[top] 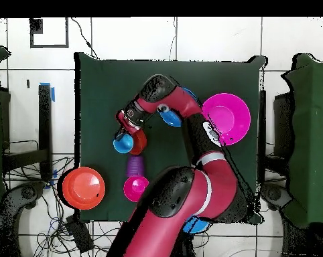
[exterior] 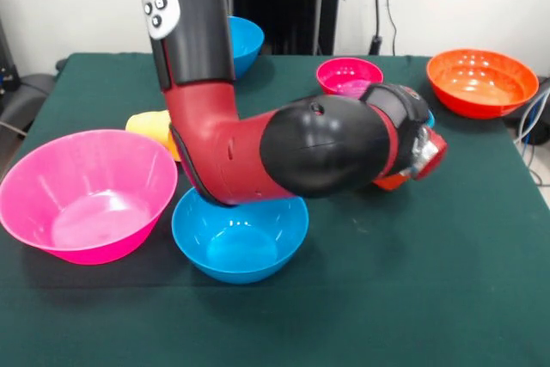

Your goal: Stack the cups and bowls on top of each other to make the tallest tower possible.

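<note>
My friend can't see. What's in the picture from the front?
A red and black robot arm bends low over a green table. Around it sit a big glossy pink plastic bowl, a blue one, a small magenta one and a wide orange one.

The big pink bowl (exterior: 86, 193) sits upright at one table edge, a medium blue bowl (exterior: 239, 238) just beside it and the yellow cup (exterior: 155, 130) behind. A second blue bowl (exterior: 244, 42), a small magenta bowl (exterior: 348, 75) and the wide orange bowl (exterior: 481, 81) stand along the far side. The ribbed purple cup (top: 134, 164) lies tipped near the light blue cup (top: 122, 142) and small orange-red bowl (top: 137, 141).
</note>
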